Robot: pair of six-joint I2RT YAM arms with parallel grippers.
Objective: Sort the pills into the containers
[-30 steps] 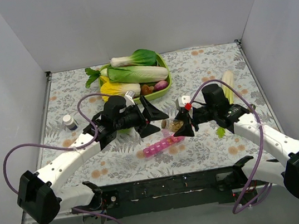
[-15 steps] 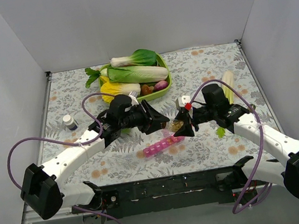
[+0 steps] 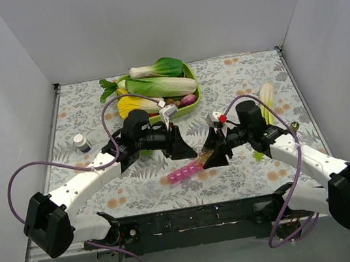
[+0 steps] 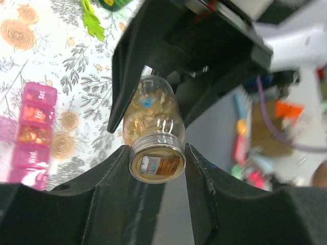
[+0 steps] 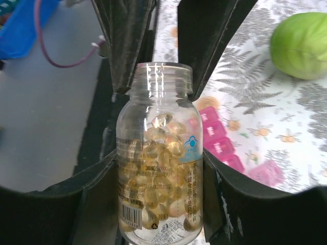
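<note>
– Left gripper [image 4: 156, 153]: condition?
– Clamped. Its two fingers press on opposite sides of the threaded neck of the clear bottle [image 5: 162, 81]. The bottle mouth is open.
– Right gripper [image 5: 159, 168]: condition?
– Closed on the same bottle, gripping the labelled body. The bottle spans the gap between the two grippers, above the table [image 3: 245, 74].
– Contents of the bottle?
– Translucent yellow pills [image 5: 166, 148], piled toward the base end.
– Location of the pill box [image 3: 184, 171]?
– On the table, on the near side of the grippers, with its right end just beside the right gripper's fingers. It is a pink strip of small compartments, lying at a slant.
– Contents of the pill box?
– In the left wrist view, two adjacent compartments hold orange-brown pills. The compartments next to them show lettered lids, and their contents cannot be determined.
– Other containers?
– A green tray [image 3: 196, 89] at the far side holds leafy vegetables. A small white jar [image 3: 82, 142] with a white cap stands upright near the left edge, well apart from both arms.
</note>
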